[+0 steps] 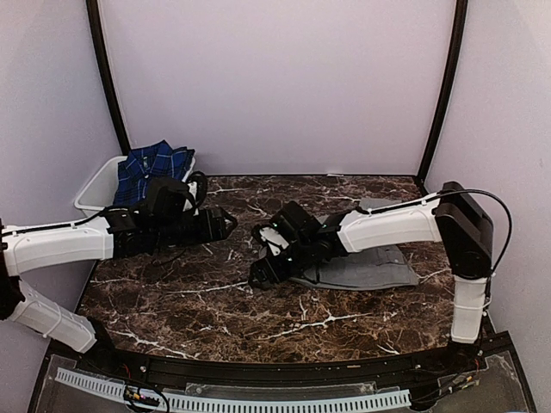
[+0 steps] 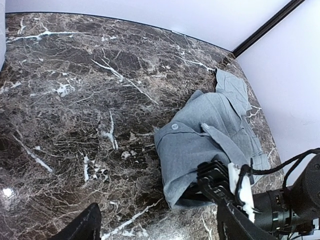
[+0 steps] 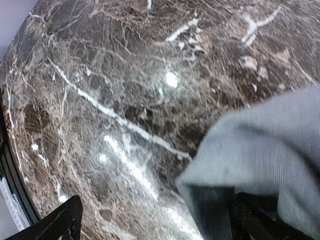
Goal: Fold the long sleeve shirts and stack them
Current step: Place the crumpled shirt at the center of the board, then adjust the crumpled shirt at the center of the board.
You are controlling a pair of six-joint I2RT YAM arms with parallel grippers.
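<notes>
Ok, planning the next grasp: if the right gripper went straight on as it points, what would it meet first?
Probably the edge of the grey shirt, lying between the fingers of the open right gripper, with the table just beneath; depth is hard to judge.

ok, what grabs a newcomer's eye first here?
The grey shirt lies rumpled on the right of the dark marble table, with the open right gripper at its left edge. Then the plaid shirt, heaped in the white tub at the back-left corner.
</notes>
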